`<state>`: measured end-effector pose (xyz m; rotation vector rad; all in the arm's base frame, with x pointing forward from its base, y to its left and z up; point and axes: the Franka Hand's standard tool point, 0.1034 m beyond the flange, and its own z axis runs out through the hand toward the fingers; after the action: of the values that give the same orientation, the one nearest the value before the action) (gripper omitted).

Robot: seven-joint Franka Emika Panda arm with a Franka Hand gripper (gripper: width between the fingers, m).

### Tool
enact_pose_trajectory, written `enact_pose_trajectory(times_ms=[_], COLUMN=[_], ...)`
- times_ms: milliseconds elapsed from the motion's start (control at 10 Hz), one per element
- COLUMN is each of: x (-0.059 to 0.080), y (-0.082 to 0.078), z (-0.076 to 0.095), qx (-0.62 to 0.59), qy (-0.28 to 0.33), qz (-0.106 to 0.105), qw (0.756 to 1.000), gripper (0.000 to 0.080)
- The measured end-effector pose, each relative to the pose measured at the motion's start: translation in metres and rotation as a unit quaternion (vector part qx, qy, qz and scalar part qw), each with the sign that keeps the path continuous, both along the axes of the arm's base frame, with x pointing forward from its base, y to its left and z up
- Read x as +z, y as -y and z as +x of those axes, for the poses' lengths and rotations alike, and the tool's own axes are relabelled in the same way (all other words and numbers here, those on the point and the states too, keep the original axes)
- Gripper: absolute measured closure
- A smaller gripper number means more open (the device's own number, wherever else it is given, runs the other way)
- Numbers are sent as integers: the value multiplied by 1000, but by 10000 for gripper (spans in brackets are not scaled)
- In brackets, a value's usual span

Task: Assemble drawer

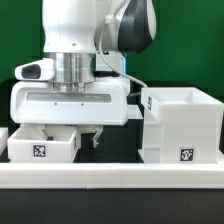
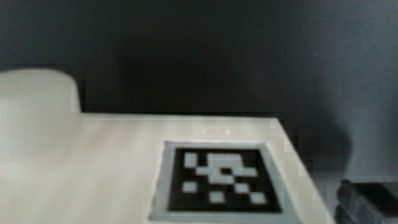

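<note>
A small white drawer tray [image 1: 45,143] with a square tag stands at the exterior view's left, behind the rail. The large white open case [image 1: 180,122] with a tag stands at the right. My gripper [image 1: 72,137] is low over the tray's right end. One dark fingertip [image 1: 97,138] shows just right of the tray, a little apart from it. The other finger reaches down inside the tray. In the wrist view, a white tray face with its tag [image 2: 217,178] fills the space at the gripper [image 2: 199,208]. One dark finger [image 2: 365,200] shows at the far edge, so the jaws stand wide.
The long low white rail [image 1: 110,172] runs across the front. Another white piece [image 1: 3,135] shows at the exterior view's far left edge. A wide dark gap separates the tray from the case.
</note>
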<state>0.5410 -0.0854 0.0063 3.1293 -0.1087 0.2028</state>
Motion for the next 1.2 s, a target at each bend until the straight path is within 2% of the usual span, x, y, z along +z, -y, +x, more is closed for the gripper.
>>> enact_pose_trajectory(times_ms=[200, 300, 400, 600, 700, 1200], x=[0, 0, 0, 0, 1, 1], y=[0, 0, 0, 0, -1, 0], z=[0, 1, 1, 1, 1, 1], qx=[0, 0, 0, 0, 1, 1], qy=[0, 0, 0, 0, 0, 1], qz=[0, 0, 0, 0, 0, 0], qw=[1000, 1000, 1000, 1000, 1000, 1000], gripper=[150, 282, 282, 557, 733, 759])
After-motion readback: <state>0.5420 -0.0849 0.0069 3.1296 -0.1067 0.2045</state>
